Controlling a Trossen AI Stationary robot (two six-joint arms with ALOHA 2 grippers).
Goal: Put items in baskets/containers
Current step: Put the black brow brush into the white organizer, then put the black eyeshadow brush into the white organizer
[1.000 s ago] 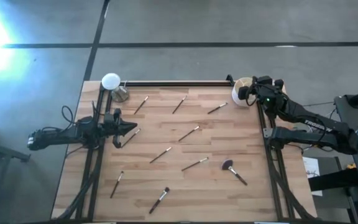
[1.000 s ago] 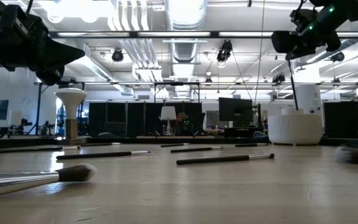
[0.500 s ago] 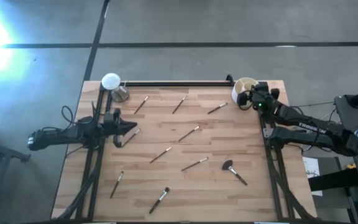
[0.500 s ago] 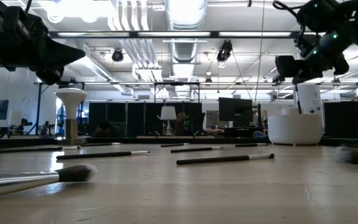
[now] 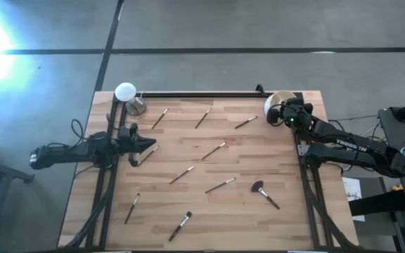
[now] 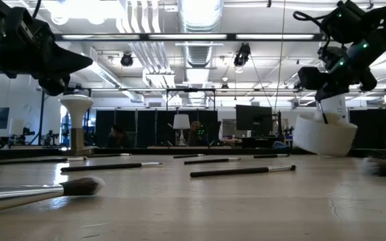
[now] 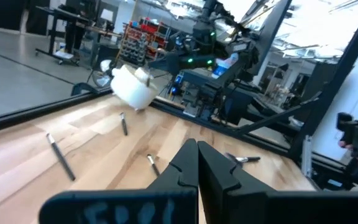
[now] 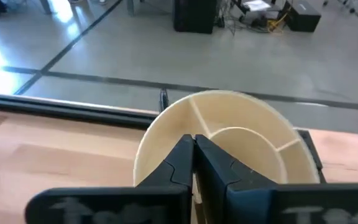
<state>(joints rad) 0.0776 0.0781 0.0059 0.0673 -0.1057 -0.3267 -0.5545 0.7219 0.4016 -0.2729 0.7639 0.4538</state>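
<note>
Up at the far right corner of the surface (image 5: 188, 211), our right gripper (image 5: 285, 114) sits at the near rim of the cup (image 5: 275, 101), its fingers pressed together on a thin brush handle. From the low view the cup (image 6: 324, 136) is tilted, one side of its base raised off the wood. Through the right wrist view we look straight into the cup (image 8: 229, 146) and see its inner dividers, the closed right gripper (image 8: 194, 144) above it.

Over on the left side our left gripper (image 5: 148, 144) hovers above the wood with its fingers together and nothing between them; the left wrist view shows the same closed tips (image 7: 197, 148).

Brushes lie scattered across the surface: three in a row toward the far edge (image 5: 159, 117), (image 5: 202, 118), (image 5: 245, 122), one just beside the left gripper (image 5: 147, 154), three down the middle (image 5: 214, 150), (image 5: 181, 174), (image 5: 220, 185), a fluffy brush (image 5: 264, 193) toward the right, and two near the front edge (image 5: 131, 208), (image 5: 180, 225). All lie outside the cup.

A white disc on a stand (image 5: 127, 94) stands at the far left corner.
</note>
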